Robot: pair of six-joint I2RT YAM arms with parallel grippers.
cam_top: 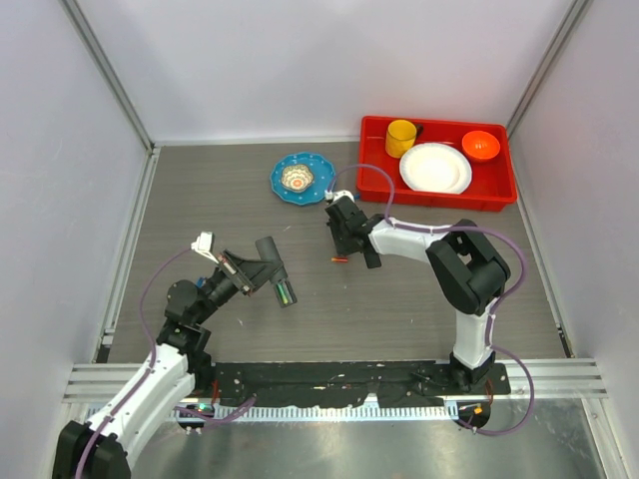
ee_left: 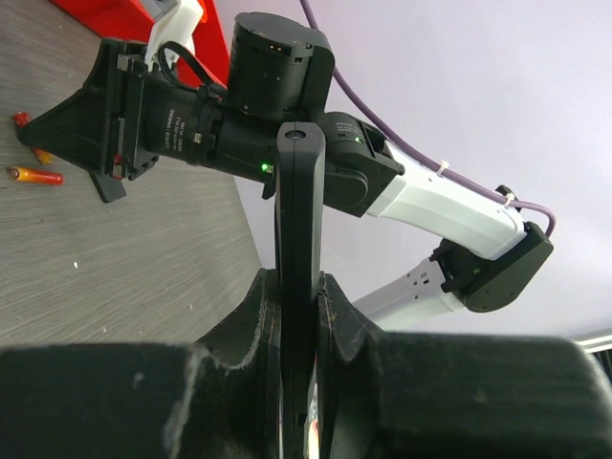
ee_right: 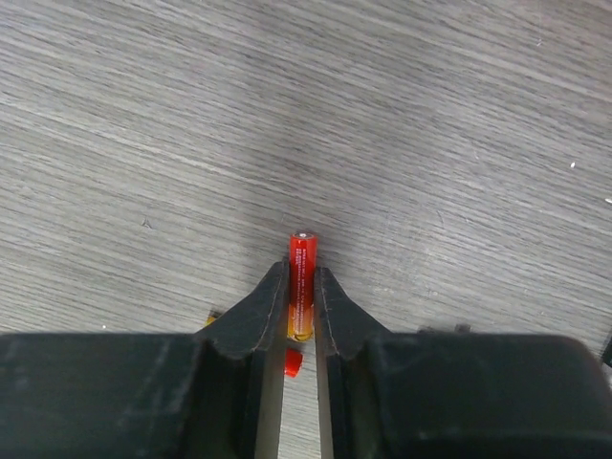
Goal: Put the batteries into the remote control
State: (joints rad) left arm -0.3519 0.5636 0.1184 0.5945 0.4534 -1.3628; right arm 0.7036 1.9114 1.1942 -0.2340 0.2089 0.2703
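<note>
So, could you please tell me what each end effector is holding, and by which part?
The left end effector clamps the remote control by its middle. The right end effector pinches a battery by its rear half.

No word, brand or number can be read for certain in any of the views. The orange-red battery, just below centre toward six o'clock in the right wrist view, carries a column of fine white print running down its side, but the characters are too small to make out. In the left wrist view, the black motor housing of the other arm, up toward ten o'clock, bears a few short lines of small white lettering, and these too are too blurred to read.
</note>
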